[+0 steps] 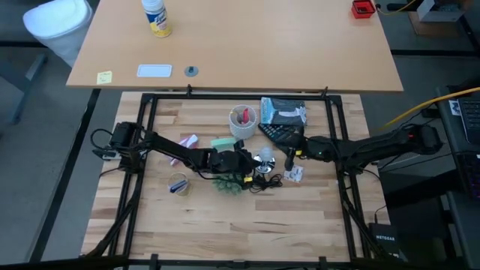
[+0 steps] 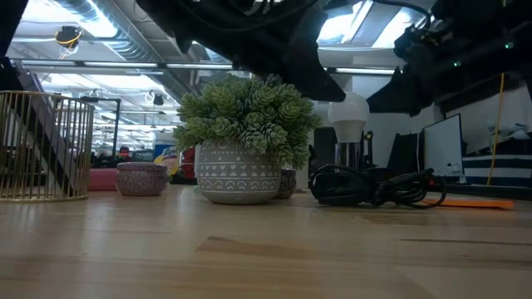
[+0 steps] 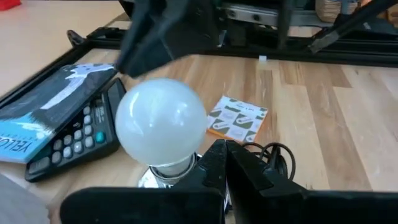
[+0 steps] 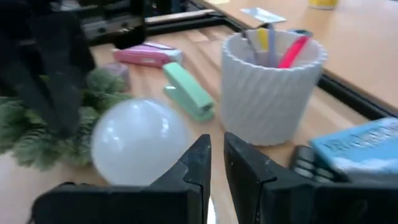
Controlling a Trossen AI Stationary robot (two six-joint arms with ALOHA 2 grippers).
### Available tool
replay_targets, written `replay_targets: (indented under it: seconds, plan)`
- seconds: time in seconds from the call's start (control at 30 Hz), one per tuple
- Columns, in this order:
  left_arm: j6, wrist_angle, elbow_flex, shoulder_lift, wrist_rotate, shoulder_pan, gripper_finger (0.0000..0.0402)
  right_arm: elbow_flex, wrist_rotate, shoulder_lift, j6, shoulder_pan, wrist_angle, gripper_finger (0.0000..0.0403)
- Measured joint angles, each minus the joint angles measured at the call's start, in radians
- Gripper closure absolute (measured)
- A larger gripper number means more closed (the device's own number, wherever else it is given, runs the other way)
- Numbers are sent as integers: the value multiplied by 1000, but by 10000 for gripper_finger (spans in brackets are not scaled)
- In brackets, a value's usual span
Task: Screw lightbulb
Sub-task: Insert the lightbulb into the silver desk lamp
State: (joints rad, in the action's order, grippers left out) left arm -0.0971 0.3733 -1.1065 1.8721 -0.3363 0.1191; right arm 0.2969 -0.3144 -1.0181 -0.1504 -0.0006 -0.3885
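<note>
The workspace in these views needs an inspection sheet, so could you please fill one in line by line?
Surface: light wooden table inside a black frame.
Job's things: white lightbulb upright at mid-table, base down on a shiny socket.
Clutter: white pen cup, green stapler, calculator, potted plant, sticky-note pad.
End effectors: left end effector shut beside the bulb; right end effector slightly open beside it, not gripping.
Cables: black cord coiled near the socket.
Surroundings: second table with a bottle.

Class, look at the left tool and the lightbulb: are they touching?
Cannot tell. In the left wrist view the left tool, shut, sits right beside the neck of the lightbulb, but neither contact nor a gap shows plainly there.
</note>
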Motion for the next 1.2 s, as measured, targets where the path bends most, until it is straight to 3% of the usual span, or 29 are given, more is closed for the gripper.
replay_targets:
  seconds: [0.2, 0.8, 1.03, 1.2]
  plan:
    - [-5, 4, 0, 0, -8, -19, 400, 0, 100, -54, -3, 1, -68, 352]
    - [-7, -55, 0, -1, -141, -34, 400, 0, 193, -54, -28, -2, -48, 353]
    - [-8, -71, 0, 6, -193, -48, 400, 0, 342, -60, -29, 4, -40, 352]
    - [-5, -71, 1, 5, -183, -53, 400, -1, 376, -57, -38, 3, -46, 352]
